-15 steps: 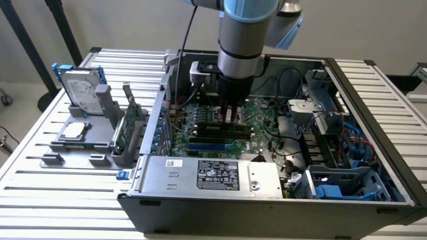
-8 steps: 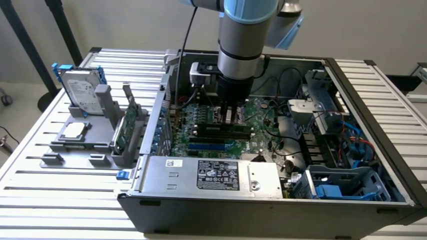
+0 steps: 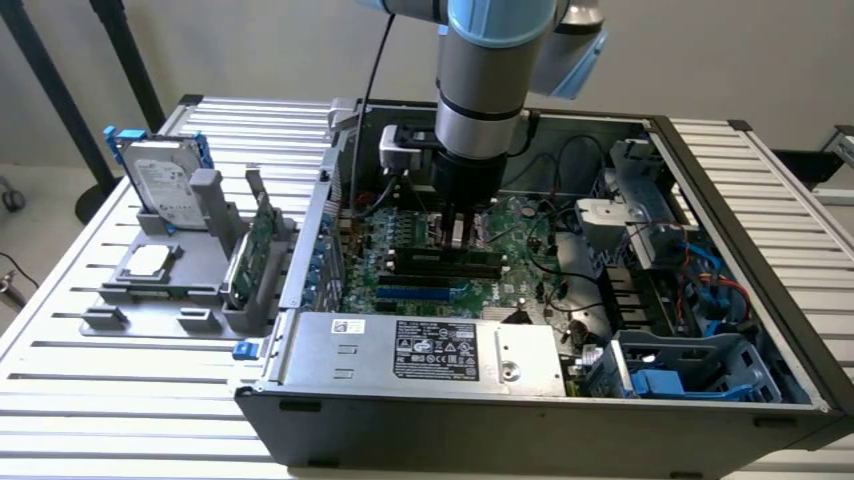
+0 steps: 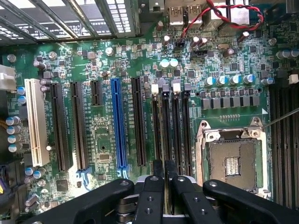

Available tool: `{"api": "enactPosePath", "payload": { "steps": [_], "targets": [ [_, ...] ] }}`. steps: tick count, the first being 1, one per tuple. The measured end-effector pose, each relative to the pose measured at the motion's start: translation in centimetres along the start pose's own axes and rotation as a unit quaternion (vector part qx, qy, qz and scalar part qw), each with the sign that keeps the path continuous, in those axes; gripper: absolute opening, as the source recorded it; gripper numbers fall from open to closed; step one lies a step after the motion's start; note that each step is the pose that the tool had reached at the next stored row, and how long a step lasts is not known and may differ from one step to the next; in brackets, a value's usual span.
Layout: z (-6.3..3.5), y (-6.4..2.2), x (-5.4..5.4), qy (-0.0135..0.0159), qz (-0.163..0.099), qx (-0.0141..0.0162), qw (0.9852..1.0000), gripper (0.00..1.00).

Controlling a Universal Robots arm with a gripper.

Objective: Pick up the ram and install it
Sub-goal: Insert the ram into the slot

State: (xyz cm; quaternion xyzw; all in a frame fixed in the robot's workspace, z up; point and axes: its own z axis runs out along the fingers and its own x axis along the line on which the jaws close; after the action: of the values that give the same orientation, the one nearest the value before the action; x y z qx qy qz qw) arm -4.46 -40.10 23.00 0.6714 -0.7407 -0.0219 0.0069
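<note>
Exterior view: we see tool down inside open case, straight above ram. Ram stands on edge along memory slots, long axis across the view. Hard drive and expansion card well apart on tabletop.

Wrist view: tool fingers pressed close; we judge them pinching ram, seen edge-on. CPU socket just beside.
</note>
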Motion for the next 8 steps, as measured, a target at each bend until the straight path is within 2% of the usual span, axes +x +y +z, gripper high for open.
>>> {"api": "enactPosePath", "payload": {
  "steps": [8],
  "targets": [
    [0.00, -0.01, 0.08, 0.0018, 0.000, 0.0001, 1.0000, 0.14]
  ]
}}
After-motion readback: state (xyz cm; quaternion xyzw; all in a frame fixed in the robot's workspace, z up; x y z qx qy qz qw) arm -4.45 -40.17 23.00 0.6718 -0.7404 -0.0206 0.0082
